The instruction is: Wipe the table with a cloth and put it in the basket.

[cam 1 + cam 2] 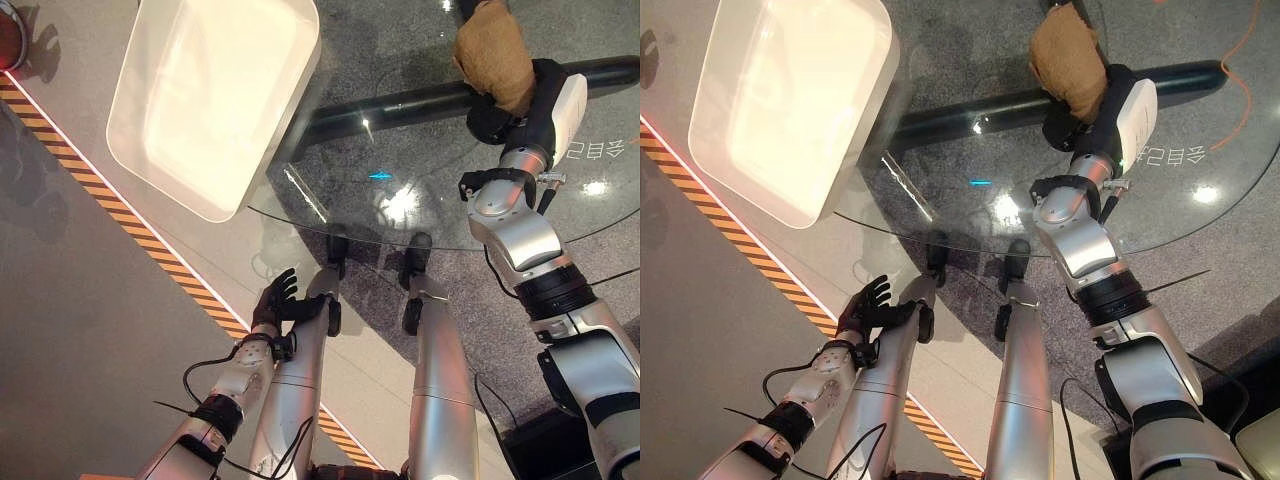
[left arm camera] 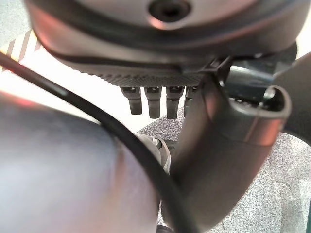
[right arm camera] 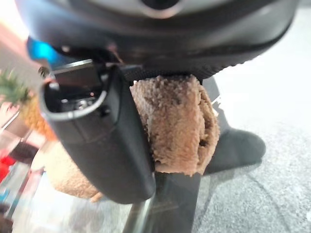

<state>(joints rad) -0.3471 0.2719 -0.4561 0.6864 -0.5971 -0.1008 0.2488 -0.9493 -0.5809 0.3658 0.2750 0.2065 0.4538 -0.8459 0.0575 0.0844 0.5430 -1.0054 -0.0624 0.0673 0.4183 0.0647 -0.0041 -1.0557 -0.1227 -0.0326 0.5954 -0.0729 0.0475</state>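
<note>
A brown fuzzy cloth [image 1: 492, 52] is bunched in my right hand [image 1: 500, 118], which is shut on it above the far right part of the round glass table [image 1: 420, 215]. In the right wrist view the cloth [image 3: 177, 121] is pinned between the thumb [image 3: 112, 141] and the palm. A white rectangular basket [image 1: 215, 208] stands to the left, its near corner overlapping the glass edge. My left hand [image 1: 276, 300] hangs low beside the table's near edge, with straight fingers [image 2: 146, 99] holding nothing.
A dark bar [image 1: 400, 100] runs under the glass from the basket towards the right. A black-and-yellow striped line [image 1: 120, 215] crosses the floor on the left. A red object [image 1: 8, 35] sits at the far left corner.
</note>
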